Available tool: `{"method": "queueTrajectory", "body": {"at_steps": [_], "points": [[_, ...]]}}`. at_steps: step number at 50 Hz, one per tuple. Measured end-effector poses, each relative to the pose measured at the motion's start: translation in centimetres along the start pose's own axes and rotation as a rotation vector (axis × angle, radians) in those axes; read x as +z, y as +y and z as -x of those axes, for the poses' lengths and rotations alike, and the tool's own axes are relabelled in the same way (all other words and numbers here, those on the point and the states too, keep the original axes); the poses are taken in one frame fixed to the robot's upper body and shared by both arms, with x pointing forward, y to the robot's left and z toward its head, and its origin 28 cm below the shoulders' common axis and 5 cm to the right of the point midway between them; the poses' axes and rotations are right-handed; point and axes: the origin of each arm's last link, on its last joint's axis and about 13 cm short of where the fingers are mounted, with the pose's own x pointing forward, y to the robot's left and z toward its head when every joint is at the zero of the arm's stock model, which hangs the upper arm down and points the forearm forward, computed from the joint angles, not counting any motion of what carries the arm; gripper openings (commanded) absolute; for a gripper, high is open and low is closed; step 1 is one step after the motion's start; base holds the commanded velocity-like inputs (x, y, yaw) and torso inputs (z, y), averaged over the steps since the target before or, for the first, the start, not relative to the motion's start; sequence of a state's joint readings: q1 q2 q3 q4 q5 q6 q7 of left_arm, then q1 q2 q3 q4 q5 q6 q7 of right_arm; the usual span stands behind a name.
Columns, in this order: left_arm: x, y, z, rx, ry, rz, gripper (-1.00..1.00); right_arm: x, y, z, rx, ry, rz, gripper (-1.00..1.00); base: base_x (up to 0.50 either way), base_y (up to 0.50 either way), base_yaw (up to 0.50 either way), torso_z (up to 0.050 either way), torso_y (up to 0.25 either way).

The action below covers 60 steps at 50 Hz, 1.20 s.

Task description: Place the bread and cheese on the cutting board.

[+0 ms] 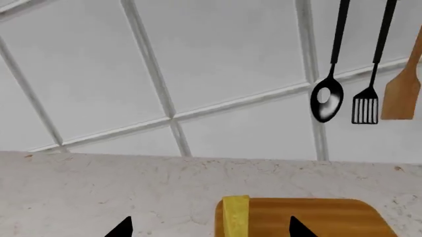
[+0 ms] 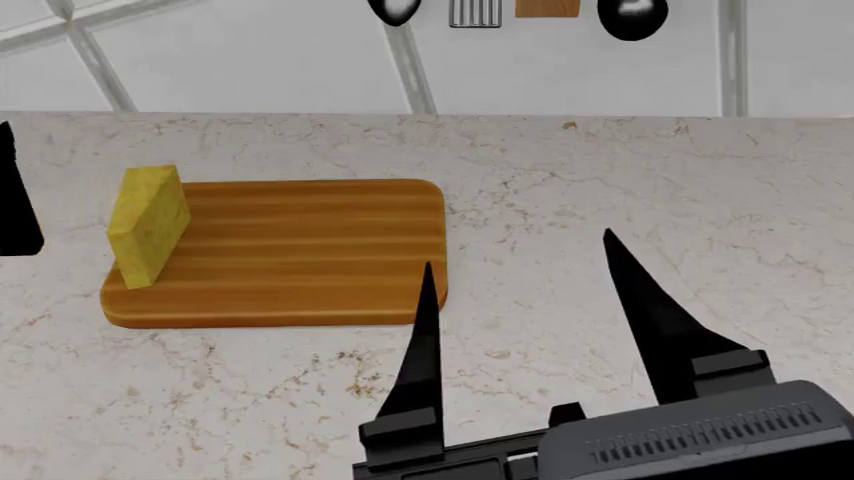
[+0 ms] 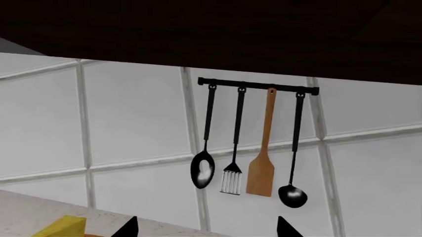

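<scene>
The cutting board [image 2: 294,250] lies on the marble counter at the left. The yellow cheese [image 2: 147,225] stands on edge on the board's left end. It also shows in the left wrist view [image 1: 235,215] on the board [image 1: 316,217], and its corner shows in the right wrist view [image 3: 63,226]. The bread is out of view. My right gripper [image 2: 518,250] is open and empty above the counter, right of the board. It also shows open in its wrist view [image 3: 205,229]. My left gripper [image 1: 211,229] is open and empty, with the cheese beyond it. Only a dark sliver of it [image 2: 14,190] shows at the head view's left edge.
A rail on the white tiled wall [image 3: 132,123] holds a black spoon [image 3: 203,170], a slotted spatula [image 3: 232,182], a small wooden spatula [image 3: 261,177] and a ladle [image 3: 292,195]. A dark cabinet underside [image 3: 211,34] hangs above. The marble counter [image 2: 667,180] runs to the wall.
</scene>
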<state>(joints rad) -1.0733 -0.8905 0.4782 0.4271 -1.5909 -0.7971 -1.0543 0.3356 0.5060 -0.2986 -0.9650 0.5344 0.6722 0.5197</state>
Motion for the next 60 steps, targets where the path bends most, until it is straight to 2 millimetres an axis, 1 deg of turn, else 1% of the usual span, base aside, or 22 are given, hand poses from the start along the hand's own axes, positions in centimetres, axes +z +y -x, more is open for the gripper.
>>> {"method": "queueTrajectory", "body": {"at_steps": [21,35,43,49,60], "points": [[-0.2,2.2,8.1,-0.033,-0.017,0.006,1.0,0.0,-0.1,0.0,-0.005,0.002,-0.001,1.0,0.0,0.0,0.0,0.0,0.0],[-2.4,2.5,12.3,-0.113,0.03,0.0,1.0,0.0,0.1,0.0,-0.001,0.003,0.004,1.0,0.0,0.0,0.0,0.0,0.0],[-3.1,2.5,14.2,-0.133,0.058,0.001,1.0,0.0,0.1,0.0,0.001,0.003,0.005,1.0,0.0,0.0,0.0,0.0,0.0],[-3.5,2.4,15.2,-0.145,0.072,0.001,1.0,0.0,0.2,0.1,0.002,0.004,0.005,1.0,0.0,0.0,0.0,0.0,0.0],[-4.4,3.0,15.7,-0.123,0.076,0.024,1.0,-0.1,0.2,0.0,0.005,0.006,0.004,1.0,0.0,0.0,0.0,0.0,0.0]]}}
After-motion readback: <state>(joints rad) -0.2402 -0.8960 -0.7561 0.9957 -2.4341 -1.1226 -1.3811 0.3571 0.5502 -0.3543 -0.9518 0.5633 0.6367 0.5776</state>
